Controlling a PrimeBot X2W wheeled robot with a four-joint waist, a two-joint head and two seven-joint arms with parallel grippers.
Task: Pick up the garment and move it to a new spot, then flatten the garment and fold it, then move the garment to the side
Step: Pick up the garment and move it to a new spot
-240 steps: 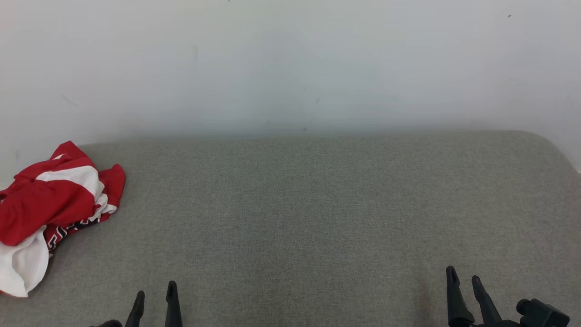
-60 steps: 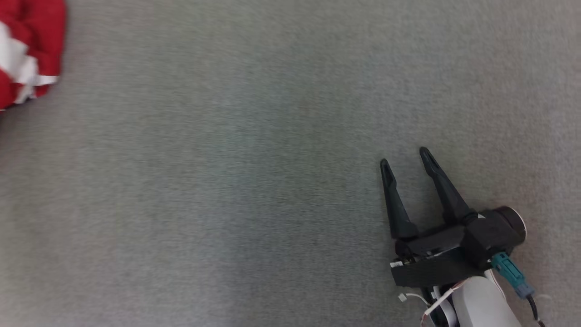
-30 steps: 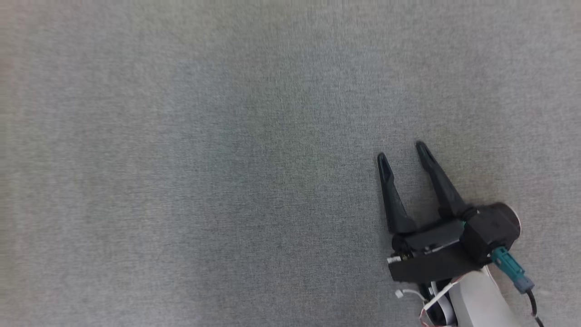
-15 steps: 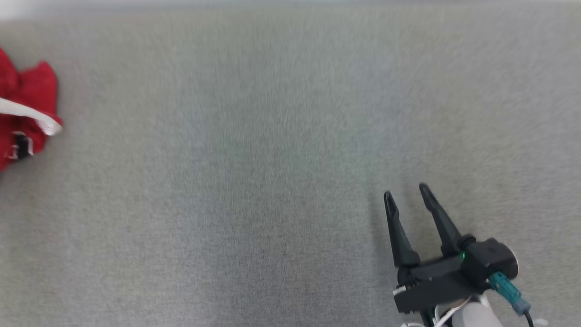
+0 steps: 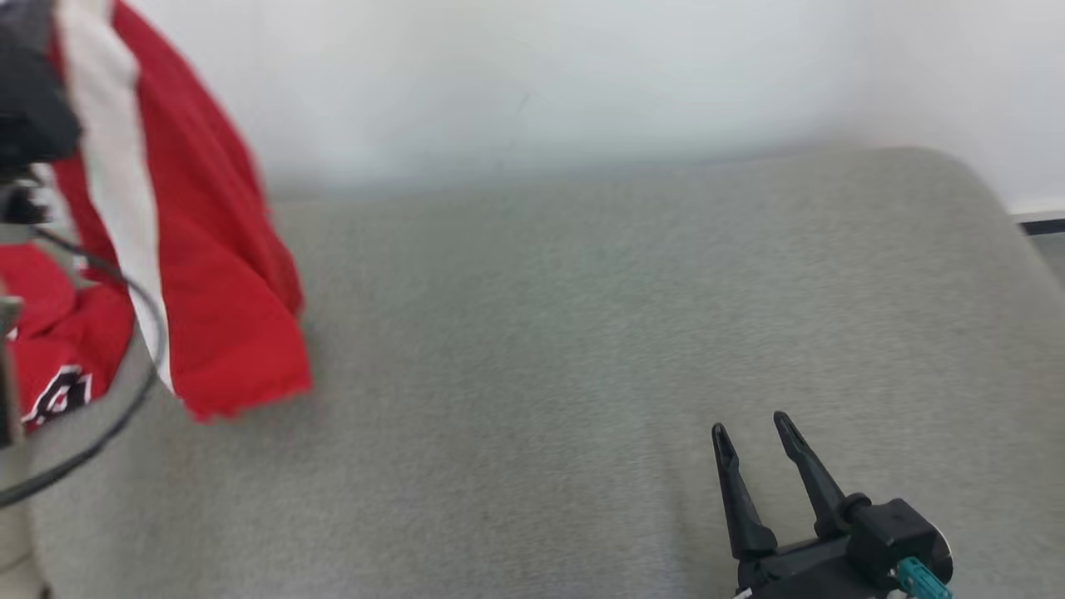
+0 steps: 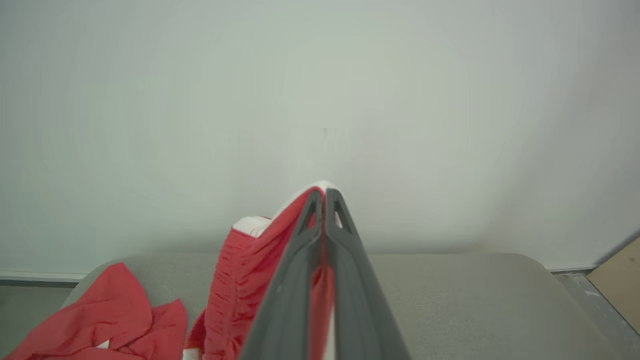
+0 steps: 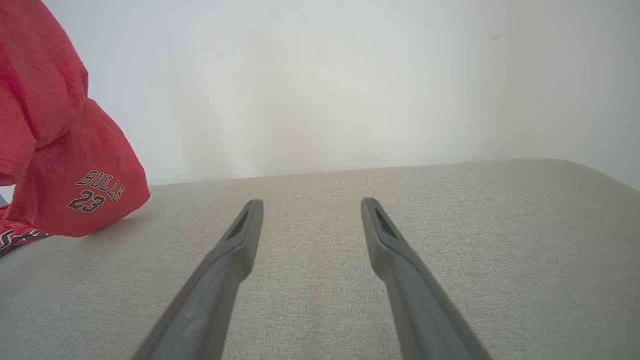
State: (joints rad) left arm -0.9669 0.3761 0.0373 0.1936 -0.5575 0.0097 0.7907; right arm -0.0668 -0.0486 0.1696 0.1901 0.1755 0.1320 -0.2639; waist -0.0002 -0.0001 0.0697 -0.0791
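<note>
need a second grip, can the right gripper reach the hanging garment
Probably yes: right gripper is open, with only cushion between it and the garment the left gripper holds up.

a bare indoor room (kind unclear); grey cloth-covered surface (image 5: 582,333) set against a plain white wall (image 5: 541,75)

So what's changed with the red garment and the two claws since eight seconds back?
The left claw has shut on the garment and lifted it off the grey surface. It now hangs in the air at the left, while another red garment still lies on the surface. Earlier the garment lay crumpled there, untouched. The right claw stayed open and empty. The head camera has also shifted.
</note>
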